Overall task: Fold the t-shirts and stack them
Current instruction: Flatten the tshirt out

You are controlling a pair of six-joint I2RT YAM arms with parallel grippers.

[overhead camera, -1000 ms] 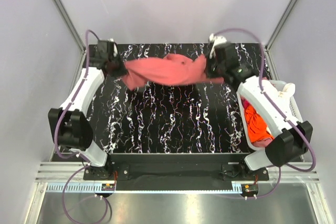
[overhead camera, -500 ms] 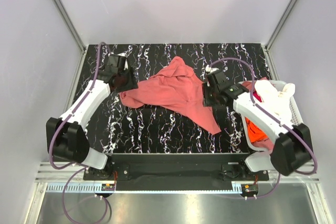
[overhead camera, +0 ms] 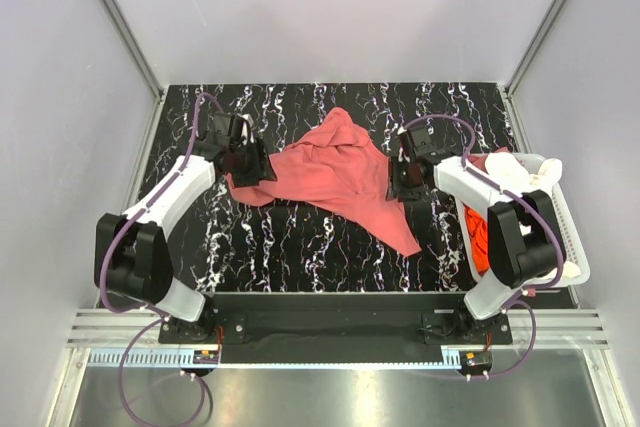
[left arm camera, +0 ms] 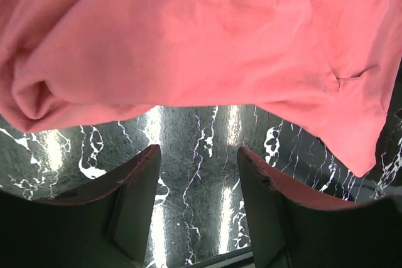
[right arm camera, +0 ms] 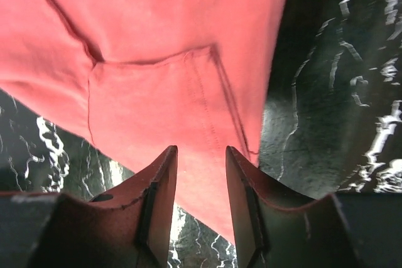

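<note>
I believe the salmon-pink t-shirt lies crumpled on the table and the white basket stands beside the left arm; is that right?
Not quite: the white basket stands beside the right arm, as the top external view shows. The salmon-pink t-shirt does lie crumpled on the table.

The salmon-pink t-shirt (overhead camera: 335, 175) lies unfolded and rumpled across the middle of the worktop (overhead camera: 290, 247), spread wide from left to right. Its cloth bunches into a raised peak toward the far side, and one long corner tapers to a point toward the near right. Seen close from the left wrist, its left edge is rolled under in a soft fold; from the right wrist, a stitched sleeve hem lies flat. An orange t-shirt (overhead camera: 484, 239) sits bunched in the basket (overhead camera: 572, 247) at the right, partly hidden.
</note>
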